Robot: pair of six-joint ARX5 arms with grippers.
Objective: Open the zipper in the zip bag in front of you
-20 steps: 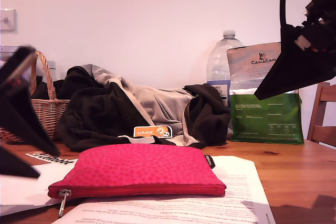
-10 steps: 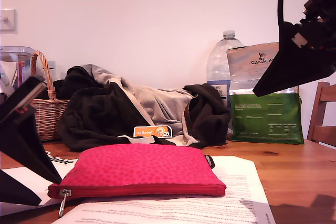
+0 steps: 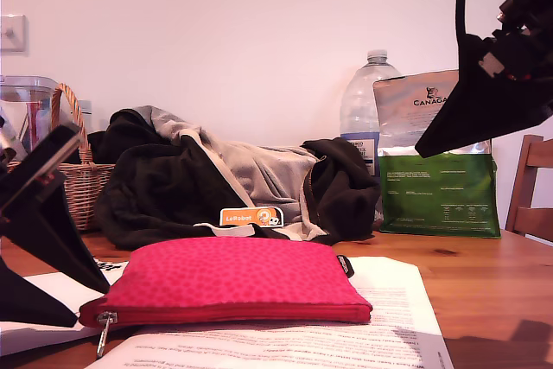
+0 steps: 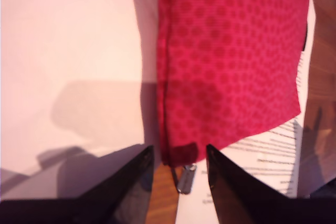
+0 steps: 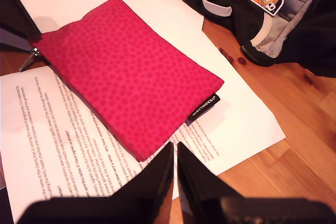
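My first gripper [image 4: 176,169] has come in from the exterior view's left over the last second, dropping low and closing on the corner of the flat pink-red spotted fabric zip bag [image 3: 233,281], and it now sits right at that corner with its jaws spread apart and nothing between them but the corner of the bag. In the first wrist view the small silver metal pull tab [image 4: 186,178] hangs just off the bag's end, in the gap between the two black fingers, so the approach looks nearly lined up. The bag lies flat on white printed paper sheets [image 3: 393,308] on the brown wooden table [image 3: 484,291], with the red-taped zipper [image 3: 242,312] running along its near long edge and the slider at the end toward the exterior view's left; the zipper appears fully closed. My second gripper [image 5: 175,174] has hardly moved: it hovers high at the exterior view's right, well above the bag's far end with the small black side tag [image 5: 203,107], its fingers nearly touching and holding nothing. My judgement is that the reach for the tab is almost done but the grasp is not yet made, and that the far end of the bag may need pinning, since an unheld pouch could slide on the paper when the slider is pulled
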